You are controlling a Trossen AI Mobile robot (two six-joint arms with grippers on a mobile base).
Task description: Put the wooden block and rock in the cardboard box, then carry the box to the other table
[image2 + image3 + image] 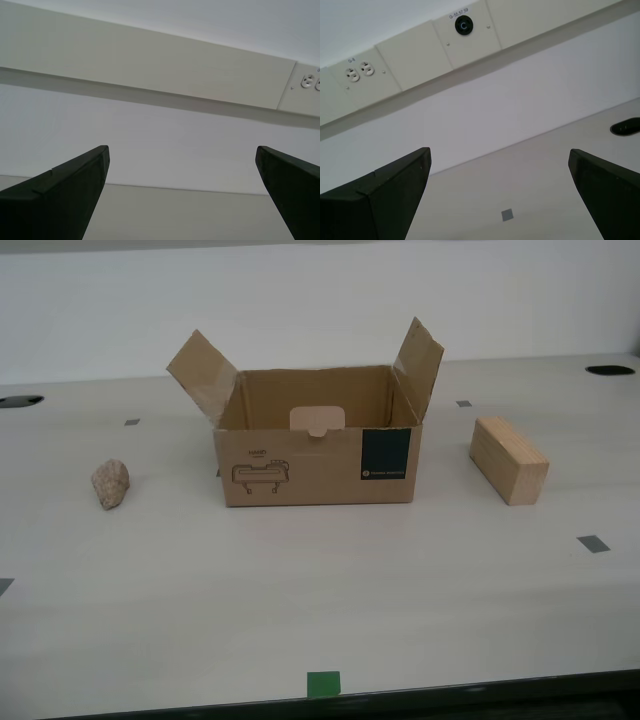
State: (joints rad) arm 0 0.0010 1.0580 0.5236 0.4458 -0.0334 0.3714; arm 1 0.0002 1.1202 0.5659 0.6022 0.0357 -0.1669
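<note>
Exterior view | rock point(111, 483), wooden block point(509, 459) flank cardboard box point(316, 455)

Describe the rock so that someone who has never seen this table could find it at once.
Start at the open cardboard box mid-table. Toward the exterior view's left, apart from the box, lies the rock. It is small, rough, pinkish-beige and irregular, unlike the larger straight-edged wooden block on the box's other side.

Brown cardboard box point(318, 462) with dark teal label, pale tan wooden block point(509, 459), pinkish-beige speckled rock point(111, 483).
</note>
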